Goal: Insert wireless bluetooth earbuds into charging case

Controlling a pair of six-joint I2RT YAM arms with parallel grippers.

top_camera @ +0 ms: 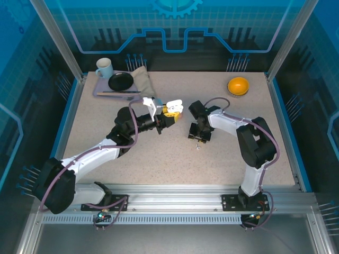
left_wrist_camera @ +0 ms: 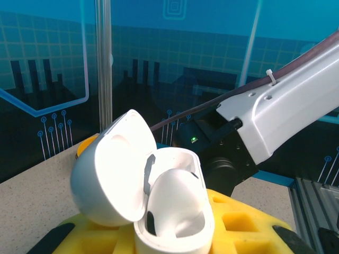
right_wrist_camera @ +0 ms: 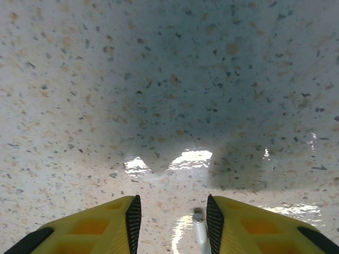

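The charging case (left_wrist_camera: 175,206) is riding clear of the tabletop (top_camera: 159,159) near the middle, so I am watching it first. Starting at the far left back corner, a purple tray (top_camera: 97,90) is carrying a pale mug (top_camera: 104,67), a black dish (top_camera: 121,81) and a folded beige cloth (top_camera: 143,79). Moving right, my left gripper (top_camera: 170,111) is clamping the white case between its yellow fingers (left_wrist_camera: 249,227), and the lid is standing hinged open with the hollow body facing up. Further right, my right gripper (right_wrist_camera: 172,211) is pointing straight down and hovering just over the speckled surface with its jaws standing apart. A small white earbud (right_wrist_camera: 199,233) is lying between them, close against the right-hand finger in the wrist view; I cannot tell whether it is touching. An orange bowl (top_camera: 238,85) is sitting alone at the back right.
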